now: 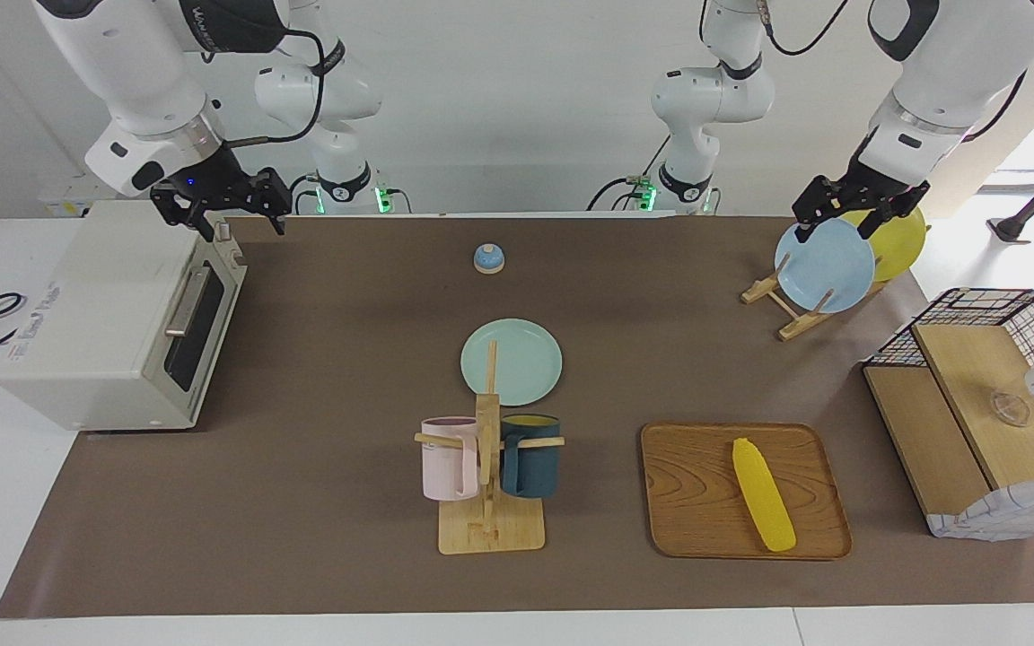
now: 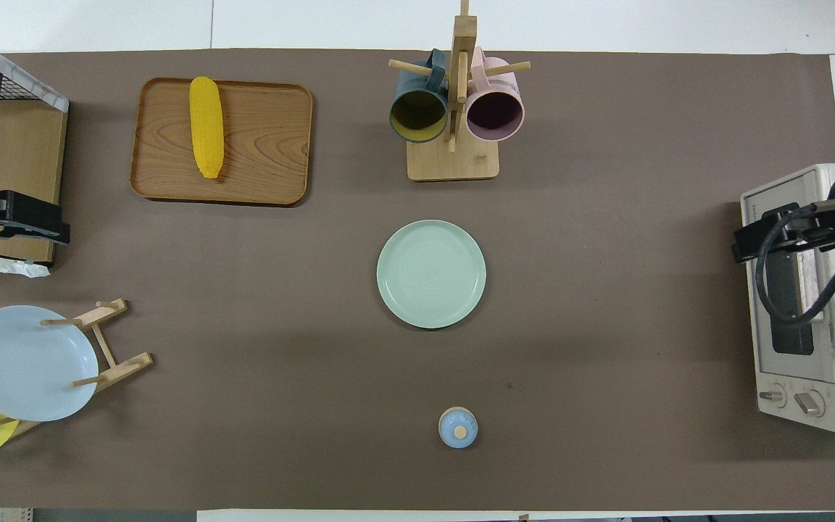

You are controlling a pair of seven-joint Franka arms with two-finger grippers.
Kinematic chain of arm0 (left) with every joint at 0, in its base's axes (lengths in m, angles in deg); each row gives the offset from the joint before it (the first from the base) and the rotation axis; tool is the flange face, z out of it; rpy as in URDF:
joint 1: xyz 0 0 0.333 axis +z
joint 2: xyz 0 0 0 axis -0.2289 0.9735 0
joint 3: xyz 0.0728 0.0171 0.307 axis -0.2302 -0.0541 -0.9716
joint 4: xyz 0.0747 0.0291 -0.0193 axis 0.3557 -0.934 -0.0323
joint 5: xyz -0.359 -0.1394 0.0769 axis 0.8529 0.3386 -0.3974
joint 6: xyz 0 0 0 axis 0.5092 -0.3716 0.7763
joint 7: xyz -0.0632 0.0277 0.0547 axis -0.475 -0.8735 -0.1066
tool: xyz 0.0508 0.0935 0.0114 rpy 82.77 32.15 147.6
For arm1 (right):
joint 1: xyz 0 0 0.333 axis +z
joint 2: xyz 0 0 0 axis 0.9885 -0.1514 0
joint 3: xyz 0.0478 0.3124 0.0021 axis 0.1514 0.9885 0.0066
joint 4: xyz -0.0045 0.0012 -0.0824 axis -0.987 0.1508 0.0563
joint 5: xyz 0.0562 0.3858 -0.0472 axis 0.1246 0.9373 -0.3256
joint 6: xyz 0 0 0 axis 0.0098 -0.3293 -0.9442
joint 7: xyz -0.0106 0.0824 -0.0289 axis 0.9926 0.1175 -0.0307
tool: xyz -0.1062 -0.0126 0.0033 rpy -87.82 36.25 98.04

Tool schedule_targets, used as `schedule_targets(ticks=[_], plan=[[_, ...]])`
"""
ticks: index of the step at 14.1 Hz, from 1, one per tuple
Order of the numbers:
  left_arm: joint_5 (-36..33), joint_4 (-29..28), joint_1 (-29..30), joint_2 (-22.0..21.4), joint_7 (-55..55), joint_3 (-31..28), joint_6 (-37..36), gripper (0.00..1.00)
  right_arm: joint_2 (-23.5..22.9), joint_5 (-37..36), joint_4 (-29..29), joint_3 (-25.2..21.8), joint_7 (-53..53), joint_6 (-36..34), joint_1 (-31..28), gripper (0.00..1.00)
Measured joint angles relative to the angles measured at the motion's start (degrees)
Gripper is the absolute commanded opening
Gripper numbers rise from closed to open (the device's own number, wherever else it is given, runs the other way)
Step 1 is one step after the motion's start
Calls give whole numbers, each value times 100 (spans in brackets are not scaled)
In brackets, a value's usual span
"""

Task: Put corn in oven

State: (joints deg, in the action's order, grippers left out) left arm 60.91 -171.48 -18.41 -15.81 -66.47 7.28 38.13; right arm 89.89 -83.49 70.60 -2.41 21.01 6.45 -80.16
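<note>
The corn (image 1: 763,493) (image 2: 206,127) is a smooth yellow cob lying on a wooden tray (image 1: 696,502) (image 2: 265,145), toward the left arm's end of the table and far from the robots. The off-white oven (image 1: 104,314) (image 2: 823,391) stands at the right arm's end with its dark glass door shut. My right gripper (image 1: 243,224) (image 2: 751,245) is open and empty, up in the air over the oven's top front edge. My left gripper (image 1: 836,231) (image 2: 33,221) is open and empty, raised near the plate rack. Both are well away from the corn.
A mug tree (image 1: 487,467) holds a pink and a dark blue mug beside the tray. A pale green plate (image 1: 512,362) lies mid-table, and a small blue bell (image 1: 488,258) sits nearer the robots. A rack holds a blue plate (image 1: 827,266) and a yellow one. A wire-and-wood basket (image 1: 984,404) stands at the left arm's end.
</note>
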Motion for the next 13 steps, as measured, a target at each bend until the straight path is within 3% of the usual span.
schedule_targets(ticks=[5,6,8,13], plan=[[0,0,2,0,0,0,3,100,0,0,2,0,-1,0,0,100],[0,0,2,0,0,0,4,100,0,0,6,1,-1,0,1,86],[0,0,2,0,0,4,33,100,3,0,54,8,-1,58,17,0],[6,-20,2,4,0,22,253,100,152,0,662,-1,639,611,-228,0]])
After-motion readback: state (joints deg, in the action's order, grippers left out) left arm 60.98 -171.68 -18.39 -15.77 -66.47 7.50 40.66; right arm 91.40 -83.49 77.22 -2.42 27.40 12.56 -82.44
